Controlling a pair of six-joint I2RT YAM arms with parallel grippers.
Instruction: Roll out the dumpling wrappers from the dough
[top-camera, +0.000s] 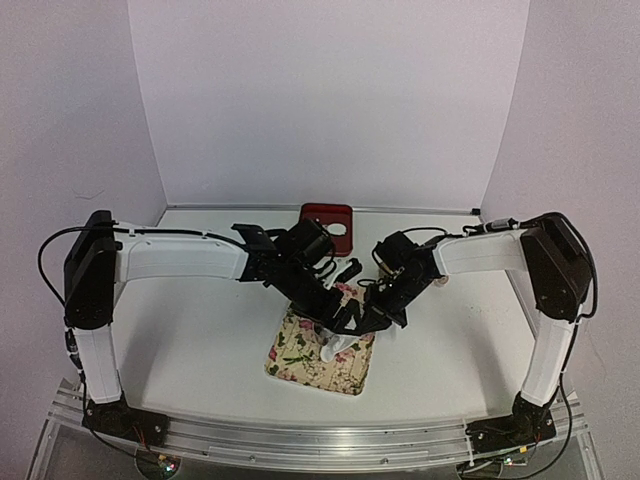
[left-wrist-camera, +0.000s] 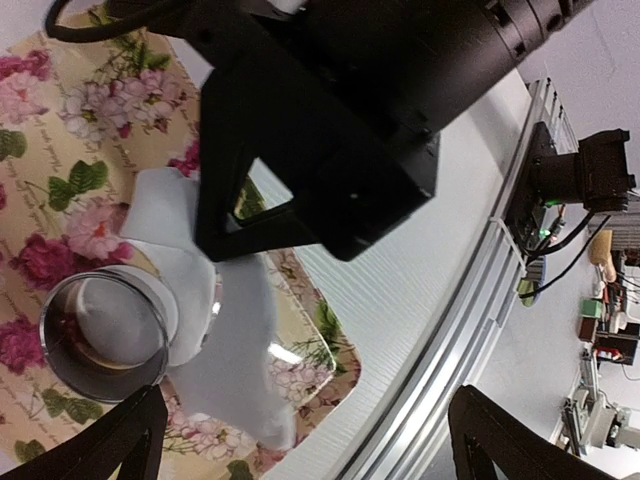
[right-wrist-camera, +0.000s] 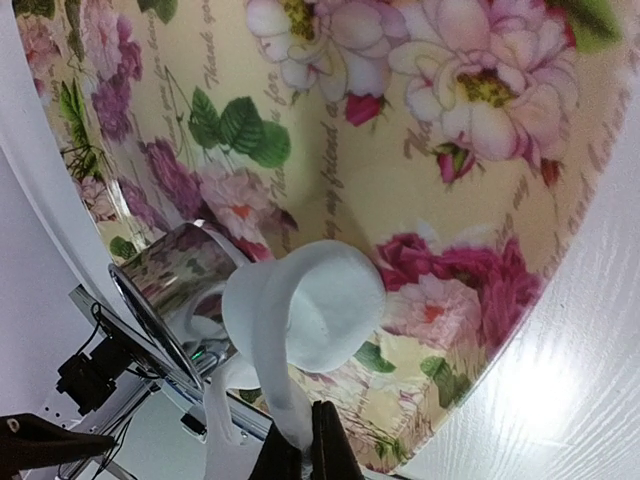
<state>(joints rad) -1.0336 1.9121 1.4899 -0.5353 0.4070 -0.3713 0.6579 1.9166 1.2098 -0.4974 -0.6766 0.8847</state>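
The dough (left-wrist-camera: 232, 345) is a ragged white sheet on the floral mat (left-wrist-camera: 60, 150), partly lifted. My right gripper (right-wrist-camera: 303, 455) is shut on a strip of the dough (right-wrist-camera: 305, 305), which curls up from the mat. In the left wrist view its black fingers (left-wrist-camera: 215, 225) pinch the sheet's upper edge. A small metal ring (left-wrist-camera: 105, 335) stands on the mat against the dough; it also shows in the right wrist view (right-wrist-camera: 170, 285). My left gripper (left-wrist-camera: 305, 450) is open and empty, hovering above the mat's back half. A small white round wrapper (top-camera: 341, 228) lies on the red tray.
The red tray (top-camera: 318, 216) sits at the back of the table behind the mat (top-camera: 300, 355). Both arms crowd together over the mat's middle. The aluminium rail (left-wrist-camera: 470, 330) runs along the table's near edge.
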